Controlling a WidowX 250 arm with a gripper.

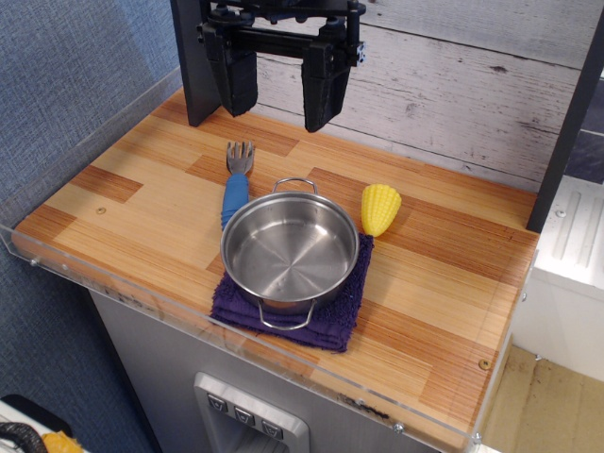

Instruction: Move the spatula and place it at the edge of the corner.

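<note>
The spatula (pixel 235 185) lies on the striped wood tabletop (pixel 142 203), just left of the pot. Its blue ribbed handle points toward the front and its grey fork-like head points toward the back wall. My gripper (pixel 280 102) hangs above the back of the table, behind and above the spatula head, with its two black fingers (pixel 324 87) spread apart and nothing between them. The near left corner (pixel 36 236) of the tabletop has a clear acrylic rim and a small brass screw (pixel 101 209) close by. The near right corner (pixel 472 415) also shows a screw.
A steel pot (pixel 290 251) with two loop handles stands on a purple cloth (pixel 330 326) at the table's middle. A yellow corn cob (pixel 379 209) lies behind the pot on the right. A dark post (pixel 193 66) stands at the back left, and a white plank wall runs behind.
</note>
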